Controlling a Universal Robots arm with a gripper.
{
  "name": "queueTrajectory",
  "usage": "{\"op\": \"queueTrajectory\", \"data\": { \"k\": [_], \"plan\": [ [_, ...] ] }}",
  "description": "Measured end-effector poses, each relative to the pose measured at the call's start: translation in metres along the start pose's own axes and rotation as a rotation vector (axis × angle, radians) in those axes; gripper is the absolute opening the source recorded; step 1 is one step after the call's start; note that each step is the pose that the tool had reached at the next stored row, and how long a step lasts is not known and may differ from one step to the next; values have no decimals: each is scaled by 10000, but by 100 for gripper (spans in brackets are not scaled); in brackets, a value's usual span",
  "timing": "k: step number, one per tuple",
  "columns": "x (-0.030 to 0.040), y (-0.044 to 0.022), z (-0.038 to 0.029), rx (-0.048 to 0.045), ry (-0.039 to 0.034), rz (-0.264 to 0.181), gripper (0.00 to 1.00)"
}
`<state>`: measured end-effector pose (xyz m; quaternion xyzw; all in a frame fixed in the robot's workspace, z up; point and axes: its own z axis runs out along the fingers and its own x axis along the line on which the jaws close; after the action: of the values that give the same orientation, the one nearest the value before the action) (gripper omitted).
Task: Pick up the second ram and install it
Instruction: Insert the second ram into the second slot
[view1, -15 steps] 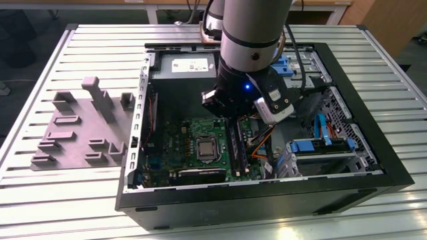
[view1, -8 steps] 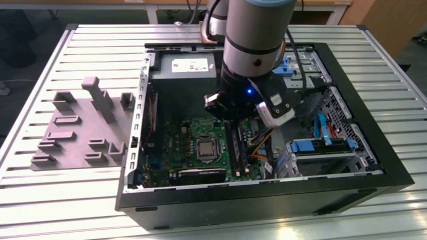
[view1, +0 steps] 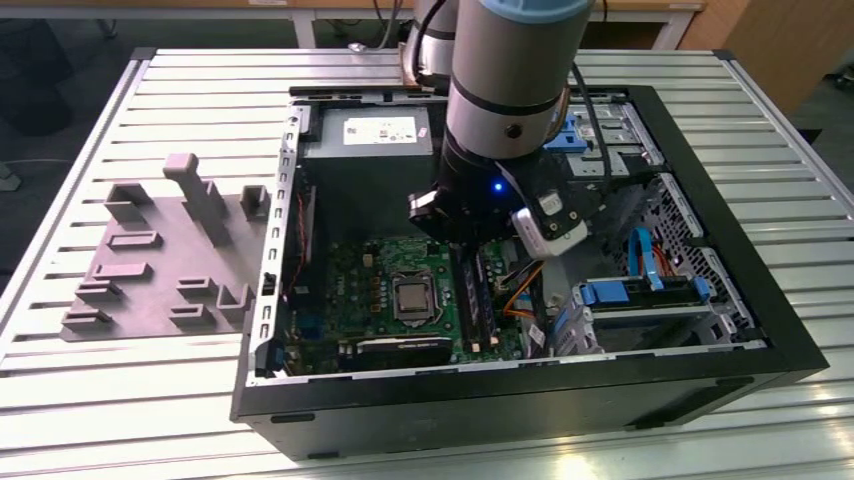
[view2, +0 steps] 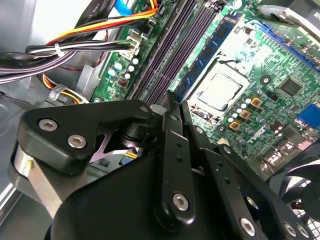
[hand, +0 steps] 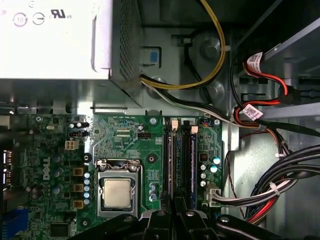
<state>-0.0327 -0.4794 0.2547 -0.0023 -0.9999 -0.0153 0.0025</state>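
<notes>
The second ram (view2: 212, 42) is a dark green-blue stick with a row of chips. It stands in the memory slot nearest the processor (view2: 220, 90) on the green motherboard (view1: 360, 290), and shows edge-on in the first wrist view (hand: 169, 160). My gripper (view2: 176, 100) hangs low inside the open computer case (view1: 694, 160), over the black memory slots (hand: 182, 160). Its fingers are shut together and no stick shows between them. In the exterior view the gripper (view1: 465, 245) shows below the arm's wrist.
A grey plastic holder (view1: 160, 250) with upright posts lies on the slatted table, at the exterior view's left. The power supply (hand: 50, 40) fills the case's far end. Cable bundles (hand: 280, 185) and a blue-trimmed drive bay (view1: 641, 290) crowd the side beyond the slots.
</notes>
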Motion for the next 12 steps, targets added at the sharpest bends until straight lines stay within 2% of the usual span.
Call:
{"op": "queueTrajectory", "data": {
  "k": [12],
  "plan": [
    [-19,-33,153,-2,0,201,14]
  ]
}}
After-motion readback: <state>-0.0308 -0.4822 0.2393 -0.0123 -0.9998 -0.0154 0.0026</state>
